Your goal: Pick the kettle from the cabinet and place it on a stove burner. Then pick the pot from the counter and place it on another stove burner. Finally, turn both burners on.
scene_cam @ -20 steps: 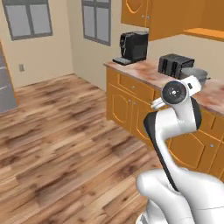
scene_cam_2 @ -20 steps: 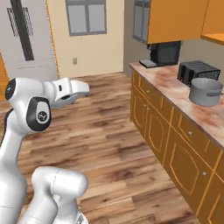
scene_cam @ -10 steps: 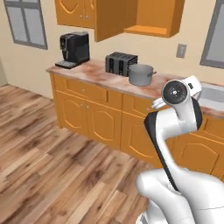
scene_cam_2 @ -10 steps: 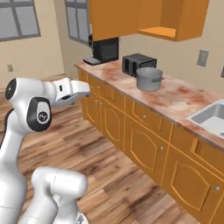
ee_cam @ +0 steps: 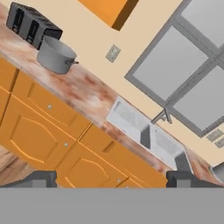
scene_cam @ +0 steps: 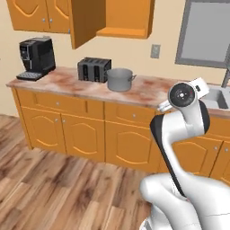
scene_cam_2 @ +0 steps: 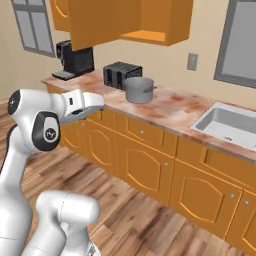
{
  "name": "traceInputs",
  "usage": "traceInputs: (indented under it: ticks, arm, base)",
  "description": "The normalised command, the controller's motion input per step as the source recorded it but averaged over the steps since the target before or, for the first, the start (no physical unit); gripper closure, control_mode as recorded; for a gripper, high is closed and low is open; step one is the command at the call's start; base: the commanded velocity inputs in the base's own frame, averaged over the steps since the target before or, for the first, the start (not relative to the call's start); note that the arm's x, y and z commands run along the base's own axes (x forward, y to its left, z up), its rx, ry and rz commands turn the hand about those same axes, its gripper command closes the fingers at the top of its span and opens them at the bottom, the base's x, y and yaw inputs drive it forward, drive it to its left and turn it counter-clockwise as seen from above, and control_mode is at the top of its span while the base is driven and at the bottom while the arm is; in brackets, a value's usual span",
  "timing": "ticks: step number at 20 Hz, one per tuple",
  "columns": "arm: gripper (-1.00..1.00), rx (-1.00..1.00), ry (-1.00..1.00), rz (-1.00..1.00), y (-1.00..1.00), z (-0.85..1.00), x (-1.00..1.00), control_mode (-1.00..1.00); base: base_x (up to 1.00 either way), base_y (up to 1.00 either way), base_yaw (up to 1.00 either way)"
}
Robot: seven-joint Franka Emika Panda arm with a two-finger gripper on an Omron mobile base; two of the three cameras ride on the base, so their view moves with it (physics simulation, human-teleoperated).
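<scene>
The tool (ee_cam: 111,177) hangs released, jaws spread wide with nothing between them, well clear of the desk (ee_cam: 87,89). In the hand view its two dark tips sit at about 6 o'clock and the pot (ee_cam: 55,54) lies toward 10 o'clock, just beside the toaster (ee_cam: 31,24). The pot stands on the desk below the open cabinet (scene_cam: 117,18). I see no kettle on the bit of shelf that shows, so where it sits I cannot tell. The pot looks a stiff, smooth metal thing, likely slippery on its straight wall and heavier than it seems; I judge the rim or a side loop handle the safest hold. The hand view alone takes in the double sink (ee_cam: 146,131) with its tap and the window; the left base view adds the coffee machine (scene_cam: 37,56) at 9 o'clock.
</scene>
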Motion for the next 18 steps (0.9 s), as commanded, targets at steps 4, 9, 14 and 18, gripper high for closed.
traceInputs:
  ticks: [4, 9, 14, 18]
  arm:
    - [-1.0, 0.0, 0.0, 0.0, 0.0, 0.0, 0.0, 1.0]
    - [-1.0, 0.0, 0.0, 0.0, 0.0, 0.0, 0.0, 1.0]
    - [-1.0, 0.0, 0.0, 0.0, 0.0, 0.0, 0.0, 1.0]
    - [-1.0, 0.0, 0.0, 0.0, 0.0, 0.0, 0.0, 1.0]
  base:
    - [0.31, 0.76, -0.38]
    - [0.27, 0.79, -0.36]
    - [0.3, 0.54, -0.35]
    - [0.38, 0.2, -0.33]
